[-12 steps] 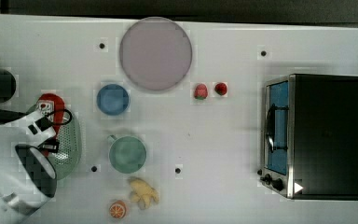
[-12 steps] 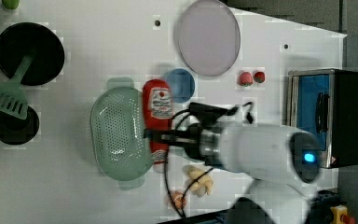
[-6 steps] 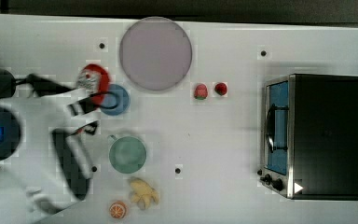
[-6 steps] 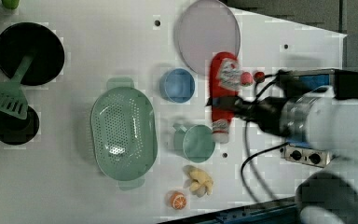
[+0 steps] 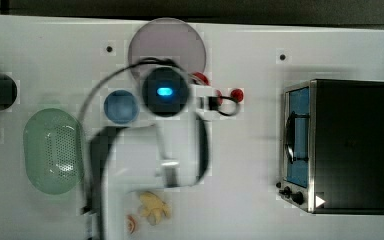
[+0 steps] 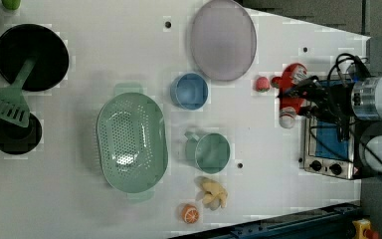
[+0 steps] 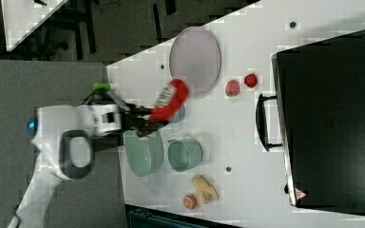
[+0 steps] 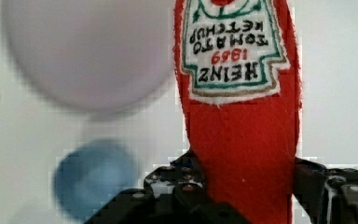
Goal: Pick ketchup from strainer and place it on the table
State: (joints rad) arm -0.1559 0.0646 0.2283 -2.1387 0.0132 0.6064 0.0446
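Observation:
The ketchup [image 6: 291, 89], a red bottle with a white cap and a white-and-red label, hangs above the table [image 6: 79, 199] with my gripper [image 6: 306, 94] shut on it. In the left view it is near a strawberry [image 6: 262, 83], far to the right of the strainer [image 6: 132, 142]. The pale green strainer [image 5: 52, 150] lies with nothing in it. The wrist view has the ketchup [image 8: 242, 121] held between dark fingers [image 8: 177, 186]. In the right view the ketchup [image 7: 171, 100] sticks out of the gripper [image 7: 147, 118] over the blue bowl's area. In the top view, the arm hides most of the ketchup [image 5: 199, 78].
A lilac plate [image 6: 223, 39], a blue bowl [image 6: 189, 91] and a green cup [image 6: 211, 152] lie between strainer and gripper. A toaster oven [image 5: 340, 145] stands at the top view's right. Two strawberries [image 7: 240, 84], a banana-like toy [image 6: 211, 191] and an orange slice [image 6: 190, 213] lie about.
The gripper lifted the ketchup away from the strainer and carried it across the table, past the blue bowl, to beside the strawberries. The strainer is now uncovered.

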